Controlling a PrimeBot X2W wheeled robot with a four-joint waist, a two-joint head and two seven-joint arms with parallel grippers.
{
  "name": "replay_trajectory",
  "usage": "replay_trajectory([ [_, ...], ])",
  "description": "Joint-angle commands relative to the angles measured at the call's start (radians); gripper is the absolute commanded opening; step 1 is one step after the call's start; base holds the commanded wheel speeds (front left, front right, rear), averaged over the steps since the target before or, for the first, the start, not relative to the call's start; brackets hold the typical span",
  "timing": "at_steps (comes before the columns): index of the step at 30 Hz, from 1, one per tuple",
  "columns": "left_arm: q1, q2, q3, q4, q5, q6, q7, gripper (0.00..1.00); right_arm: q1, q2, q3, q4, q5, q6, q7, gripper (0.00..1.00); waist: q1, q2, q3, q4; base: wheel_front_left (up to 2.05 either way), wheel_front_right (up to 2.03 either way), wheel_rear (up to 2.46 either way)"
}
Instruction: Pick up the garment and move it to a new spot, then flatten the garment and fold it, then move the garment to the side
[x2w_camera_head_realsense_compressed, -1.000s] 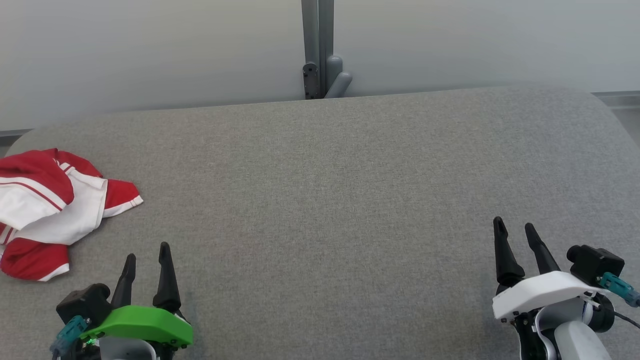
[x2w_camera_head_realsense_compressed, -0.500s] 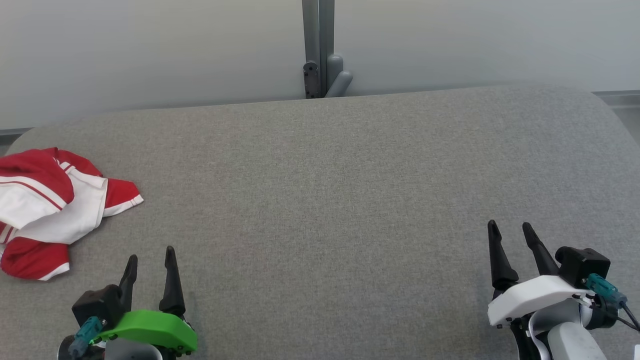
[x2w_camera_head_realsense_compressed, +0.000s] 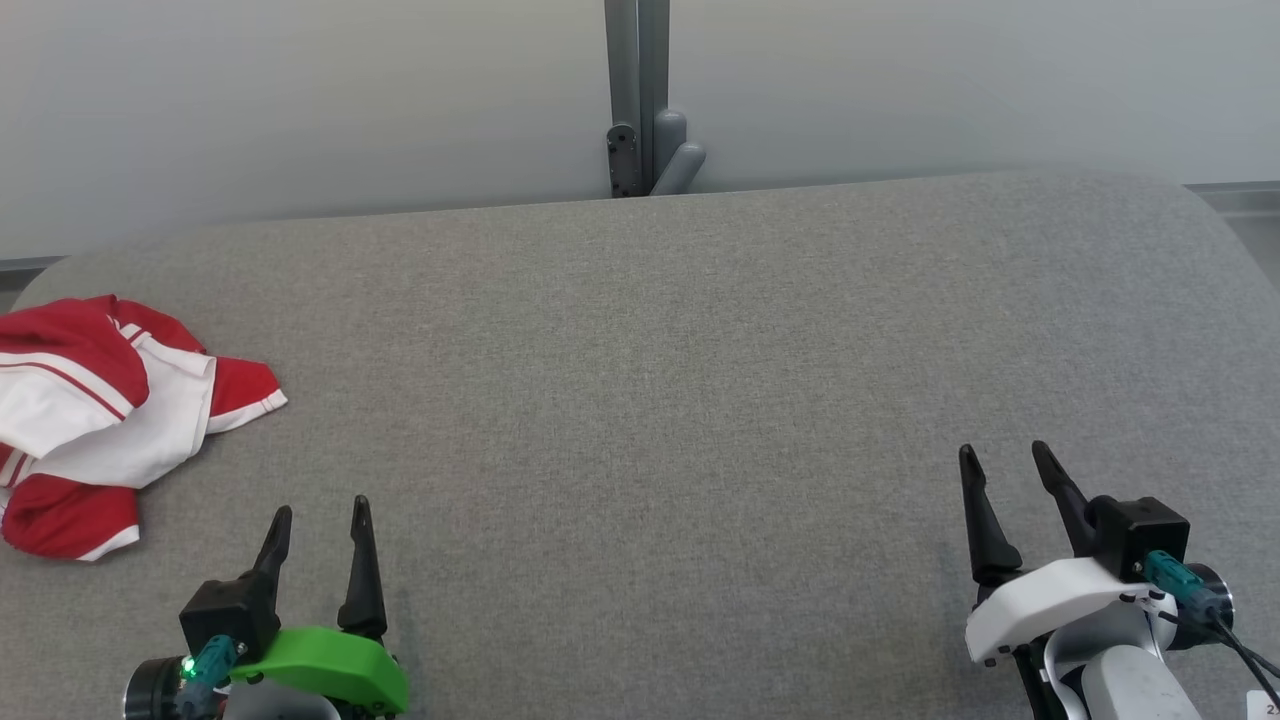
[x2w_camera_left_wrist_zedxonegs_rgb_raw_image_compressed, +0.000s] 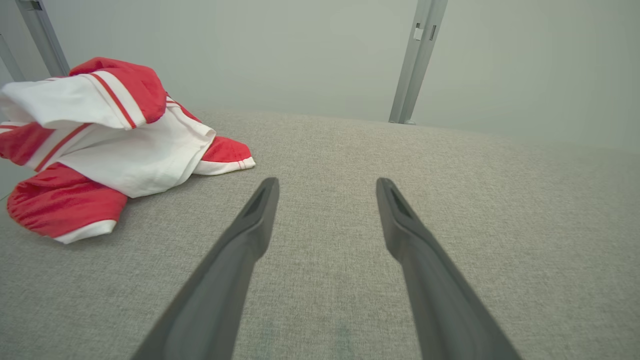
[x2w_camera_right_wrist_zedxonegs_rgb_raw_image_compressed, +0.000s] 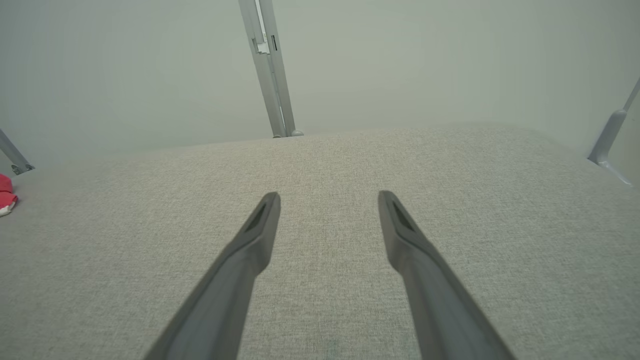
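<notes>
The first step, picking up the garment (x2w_camera_head_realsense_compressed: 110, 420), is judged to be in hand, and no grasp has yet been made. The garment, red with white panels and thin stripes, is seen crumpled in a loose heap at the left end of the grey padded surface (x2w_camera_head_realsense_compressed: 640, 380), with part of it cut off by the edge of the head view. The left gripper (x2w_camera_head_realsense_compressed: 322, 508) is held near the garment, to its right and on the robot's side of it, clear of the cloth. Its two fingers are spread wide with nothing between them. The right gripper (x2w_camera_head_realsense_compressed: 1003, 450) is held well apart from the garment, toward the opposite end of the surface, and its fingers are likewise parted and empty. A scrap of red cloth is caught at the left edge of the right wrist view. For the next move, the left gripper would probably need to be swung toward the garment and lowered, so that the fingers can be closed on a raised fold, perhaps the white upper layer or the nearest red hem. Since the cloth is limp and layered, several layers may be taken at once. A new spot is offered by the broad bare stretch to the right of the garment, which the right gripper can reach for the flattening.
</notes>
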Motion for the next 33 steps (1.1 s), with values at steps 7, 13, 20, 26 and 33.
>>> replay_trajectory([
  [7,0.011,0.007,-0.003,-0.002,0.064,0.011,-0.022,1.00,-0.007,-0.005,-0.007,0.001,-0.074,0.000,-0.022,1.00,0.0000,0.0076,0.000,0.004,0.00,0.00,0.00],
  [13,0.015,0.007,-0.006,-0.001,0.097,0.016,-0.031,1.00,-0.006,-0.006,-0.008,0.004,-0.105,0.000,-0.031,1.00,0.0000,0.0079,0.001,0.008,0.00,0.00,0.00],
  [20,0.013,0.008,-0.008,-0.004,0.128,0.020,-0.039,1.00,-0.004,-0.005,0.015,-0.006,-0.145,0.000,-0.040,1.00,0.0000,0.0083,0.005,0.034,0.00,0.00,0.00],
  [26,0.012,0.007,-0.004,0.000,0.111,0.030,-0.038,1.00,-0.010,-0.005,0.061,-0.013,-0.125,0.000,-0.039,1.00,0.0000,0.0083,0.011,0.105,0.00,0.00,0.00],
  [33,0.022,0.007,0.012,0.008,0.108,0.034,-0.038,1.00,-0.016,-0.006,0.104,-0.011,-0.123,0.000,-0.039,1.00,0.0000,0.0083,0.022,0.296,0.00,0.00,0.00],
])
